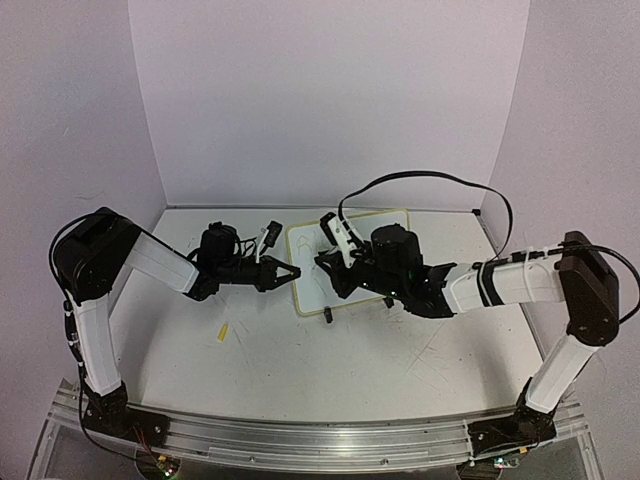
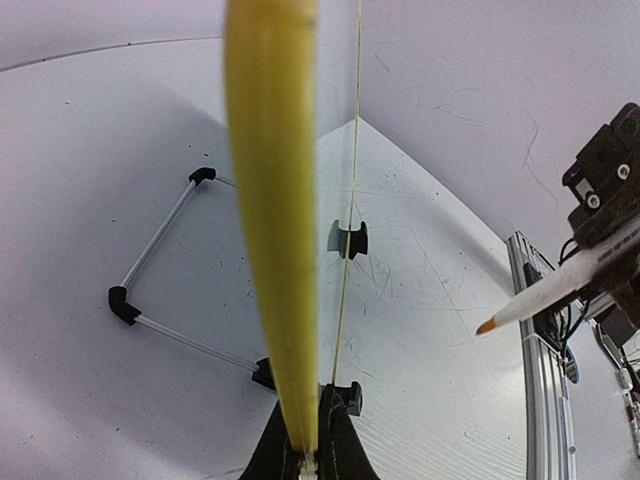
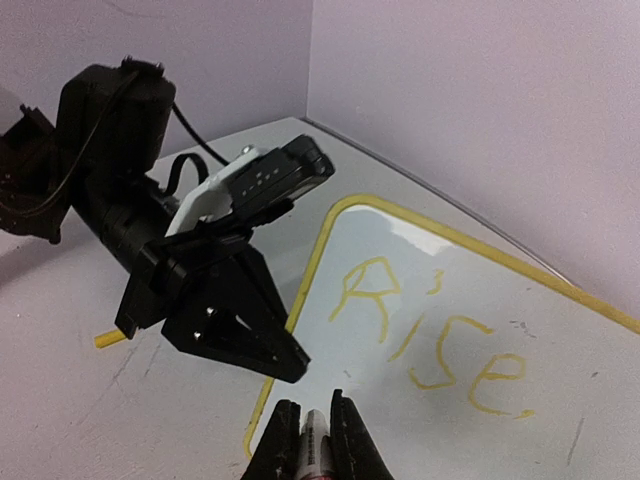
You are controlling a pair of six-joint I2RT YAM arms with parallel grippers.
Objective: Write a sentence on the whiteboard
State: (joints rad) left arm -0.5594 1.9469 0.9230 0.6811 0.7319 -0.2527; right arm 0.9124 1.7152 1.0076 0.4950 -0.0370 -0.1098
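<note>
The whiteboard [image 1: 310, 288] lies at the table's middle back, its pale yellow rim [image 3: 300, 290] round a white face [image 3: 560, 330] bearing "Rise." in yellow strokes. My left gripper [image 1: 293, 272] is shut on the board's left rim; the left wrist view shows that rim [image 2: 275, 200] edge-on, running up from between the jaws of the left gripper [image 2: 308, 402]. My right gripper [image 1: 328, 265] hovers over the board's left part, shut on a white marker [image 3: 316, 440]. From the left wrist, the marker [image 2: 560, 290] points its orange tip toward the board, clear of it. The left gripper [image 3: 295, 360] shows black beside the right gripper [image 3: 313, 405].
A small yellow piece [image 1: 223, 333] lies on the table left of the board and shows by the left arm [image 3: 105, 340]. Two black clip feet [image 2: 347, 238] stand along the board's edge. White walls close the back and both sides. An aluminium rail [image 1: 320, 435] runs along the near edge.
</note>
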